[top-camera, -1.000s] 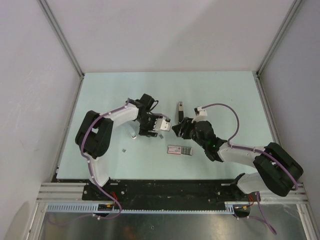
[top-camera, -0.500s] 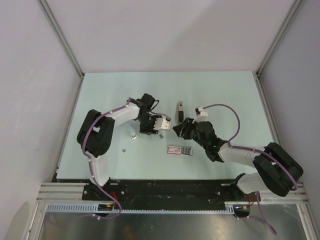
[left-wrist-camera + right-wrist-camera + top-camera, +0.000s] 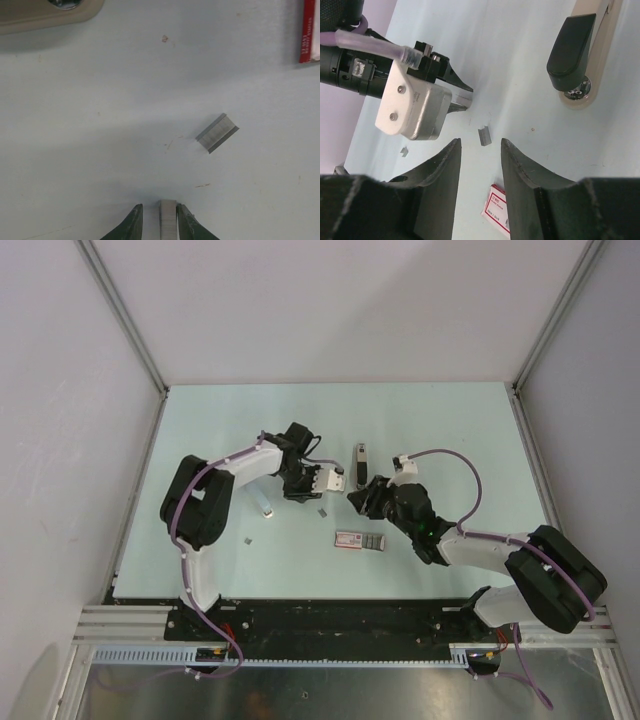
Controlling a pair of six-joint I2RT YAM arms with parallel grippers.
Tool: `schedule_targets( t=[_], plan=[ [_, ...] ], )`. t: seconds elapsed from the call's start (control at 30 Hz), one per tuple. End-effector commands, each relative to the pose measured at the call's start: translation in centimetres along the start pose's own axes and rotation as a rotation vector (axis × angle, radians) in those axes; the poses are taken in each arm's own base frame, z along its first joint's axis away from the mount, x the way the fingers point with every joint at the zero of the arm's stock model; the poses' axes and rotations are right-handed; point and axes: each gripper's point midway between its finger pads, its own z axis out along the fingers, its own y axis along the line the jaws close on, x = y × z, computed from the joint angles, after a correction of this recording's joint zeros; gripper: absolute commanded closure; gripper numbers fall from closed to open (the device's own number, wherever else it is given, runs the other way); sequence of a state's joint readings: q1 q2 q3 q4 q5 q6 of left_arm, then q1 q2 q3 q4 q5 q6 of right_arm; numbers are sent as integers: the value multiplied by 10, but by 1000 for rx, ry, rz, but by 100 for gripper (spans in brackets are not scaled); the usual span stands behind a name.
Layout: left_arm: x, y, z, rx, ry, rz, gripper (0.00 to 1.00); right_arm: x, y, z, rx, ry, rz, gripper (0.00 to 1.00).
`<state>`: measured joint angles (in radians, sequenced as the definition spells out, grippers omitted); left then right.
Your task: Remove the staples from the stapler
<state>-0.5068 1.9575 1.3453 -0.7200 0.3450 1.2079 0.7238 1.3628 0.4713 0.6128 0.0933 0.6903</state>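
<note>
The slim black stapler [image 3: 359, 461] lies on the table, its black top and pale base end showing in the right wrist view [image 3: 570, 42]. My left gripper [image 3: 336, 478] is just left of it, jaws part open around a short grey strip of staples [image 3: 168, 220], which also shows in the right wrist view [image 3: 462, 102]. A loose strip of staples [image 3: 217, 132] lies on the table ahead of it and shows between my right fingers [image 3: 484, 136]. My right gripper [image 3: 355, 497] is open and empty, just below the stapler.
The flat red-labelled staple box [image 3: 358, 540] lies near the front, also in the right wrist view [image 3: 496, 207] and at the left wrist view's edge [image 3: 311, 30]. Small staple bits lie at the left [image 3: 267, 511] [image 3: 247, 539].
My left gripper has barely moved, but its jaws have partly closed. The right arm has barely moved.
</note>
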Motion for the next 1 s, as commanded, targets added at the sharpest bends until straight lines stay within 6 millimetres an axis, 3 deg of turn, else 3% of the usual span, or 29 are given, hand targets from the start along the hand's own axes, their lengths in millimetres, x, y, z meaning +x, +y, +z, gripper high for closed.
schedule_targets(
  t=[0.0, 0.63, 0.73, 0.97],
  plan=[
    [-8, 13, 1, -28, -19, -49, 62, -16, 13, -2, -49, -56, 24, 58],
    [6, -9, 4, 0, 24, -108, 59, -17, 13, -2, -58, -54, 27, 62],
    [8, -13, 5, 7, 27, -119, 63, -16, 13, -2, -58, -53, 27, 62],
    [11, -25, 8, 30, 33, -144, 83, -17, 12, -2, -56, -54, 26, 63]
  ],
)
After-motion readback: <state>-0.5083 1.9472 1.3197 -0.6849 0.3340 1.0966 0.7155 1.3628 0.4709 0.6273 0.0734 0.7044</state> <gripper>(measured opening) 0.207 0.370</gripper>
